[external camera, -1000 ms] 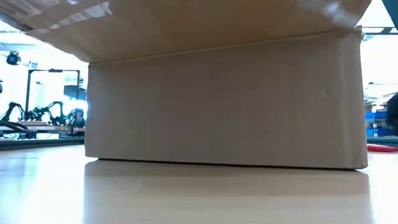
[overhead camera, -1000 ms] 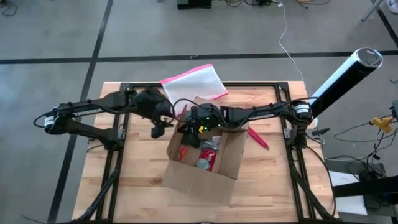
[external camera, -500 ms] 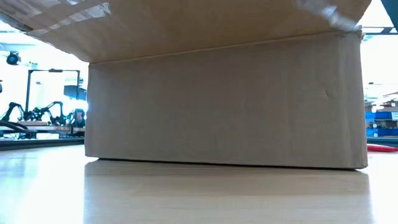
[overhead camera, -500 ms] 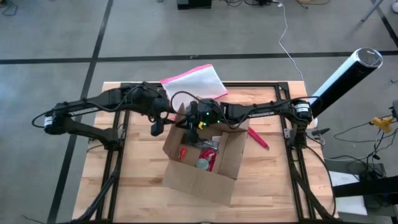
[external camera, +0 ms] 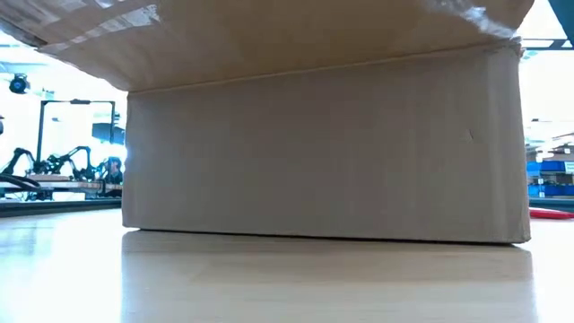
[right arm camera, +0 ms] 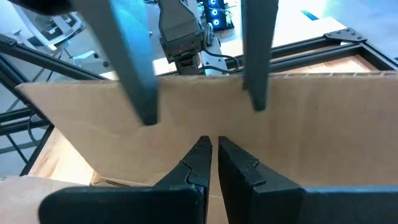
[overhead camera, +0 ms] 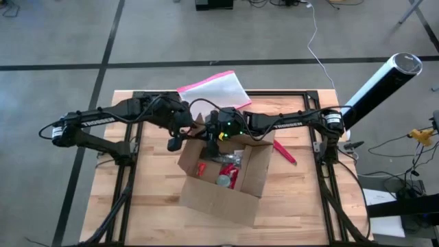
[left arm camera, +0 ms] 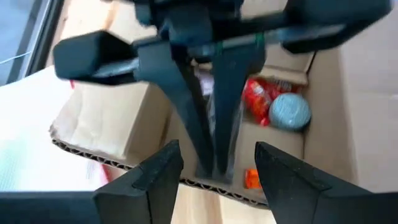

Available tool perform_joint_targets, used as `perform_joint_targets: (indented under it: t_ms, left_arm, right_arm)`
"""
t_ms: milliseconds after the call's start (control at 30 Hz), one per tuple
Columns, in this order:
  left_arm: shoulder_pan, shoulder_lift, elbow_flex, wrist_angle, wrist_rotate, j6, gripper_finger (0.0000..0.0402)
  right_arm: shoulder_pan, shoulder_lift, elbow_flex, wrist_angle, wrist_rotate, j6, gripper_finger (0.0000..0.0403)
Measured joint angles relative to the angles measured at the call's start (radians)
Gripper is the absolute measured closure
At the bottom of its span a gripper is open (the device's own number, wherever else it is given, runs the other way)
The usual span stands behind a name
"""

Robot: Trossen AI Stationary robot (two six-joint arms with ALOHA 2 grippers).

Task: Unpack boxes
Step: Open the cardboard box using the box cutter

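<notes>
Our box sits mid-table, flaps up, long axis running roughly left to right. Our right gripper is at the inner side of its left flap with fingers nearly together. Our left gripper, spread wide, hangs just outside the left rim, facing the contents.

The left gripper still sits beside the brown corrugated cardboard box's back-left flap. The box has stayed in place.
</notes>
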Motion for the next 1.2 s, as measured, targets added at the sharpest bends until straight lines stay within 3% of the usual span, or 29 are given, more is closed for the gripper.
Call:
perform_joint_targets:
  t_ms: [300, 433, 667, 933, 1200]
  left_arm:
    - [0.054, -0.047, -0.022, -0.091, -0.017, 0.018, 0.0232]
    - [0.056, -0.044, -0.096, -0.080, -0.003, 0.006, 0.0245]
    - [0.055, -0.071, -0.313, 0.160, 0.116, -0.096, 0.0241]
    - [0.056, -0.080, -0.508, 0.392, 0.124, -0.176, 0.0245]
    - [0.055, -0.081, -0.606, 0.548, 0.147, -0.246, 0.0240]
  right_arm:
    - [0.000, -0.003, 0.000, -0.007, -0.010, 0.001, 0.0391]
    - [0.000, -0.007, 0.000, -0.027, -0.011, 0.002, 0.0391]
    - [0.000, -0.058, 0.002, -0.109, -0.018, -0.002, 0.0391]
    - [0.000, -0.165, 0.003, -0.229, 0.022, -0.043, 0.0391]
    - [0.000, -0.238, 0.003, -0.381, 0.107, -0.062, 0.0391]
